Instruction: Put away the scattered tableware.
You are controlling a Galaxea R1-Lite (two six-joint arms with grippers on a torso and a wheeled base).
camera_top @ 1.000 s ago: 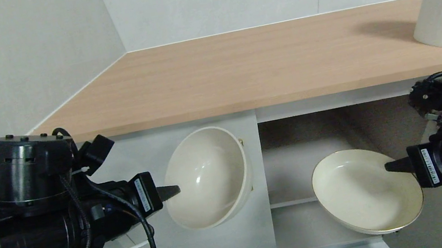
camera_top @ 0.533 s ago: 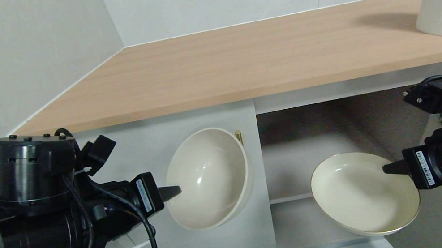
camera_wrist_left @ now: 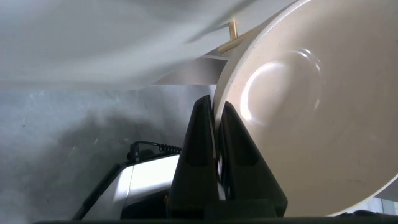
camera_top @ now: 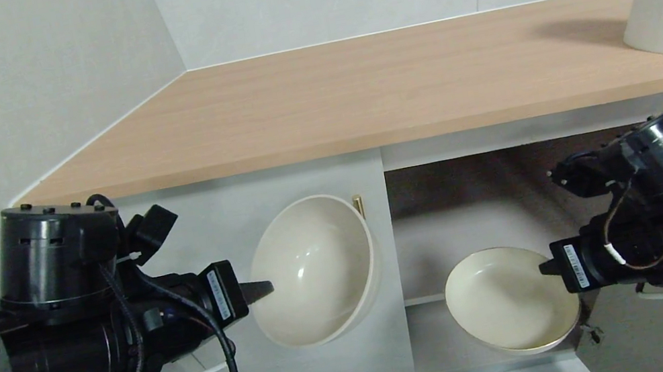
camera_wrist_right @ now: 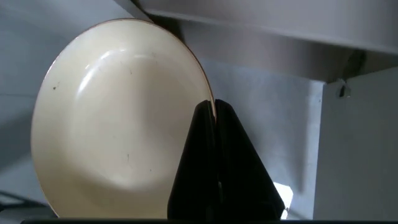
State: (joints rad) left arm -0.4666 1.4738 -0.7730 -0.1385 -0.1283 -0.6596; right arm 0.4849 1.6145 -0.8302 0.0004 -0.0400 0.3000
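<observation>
Plate (camera_top: 509,301) in right gripper (camera_top: 547,268), pinched by the rim, jaws closed tight on the edge. Hangs tilted, hollow face up and toward the head camera, low at the mouth of the open cupboard bay (camera_top: 462,190), across the front edge of the shelf (camera_top: 423,299); touching it or not, cannot tell. Lies from the gripper toward the robot's left and a little down, free rim toward the divider side of the bay, wrist outside on the right. Looks like the placing step: probably calls for carrying the plate forward into the bay and levelling it before letting go, with the divider close by the free rim as the likely snag. Bowl (camera_top: 312,271) in left gripper (camera_top: 261,288), likewise nipped shut on the rim, held on edge in front of the closed door (camera_top: 210,234), just beside its knob (camera_top: 357,205). Right arm nearer the open bay; bowl faced with the closed door, so likely second in.
</observation>
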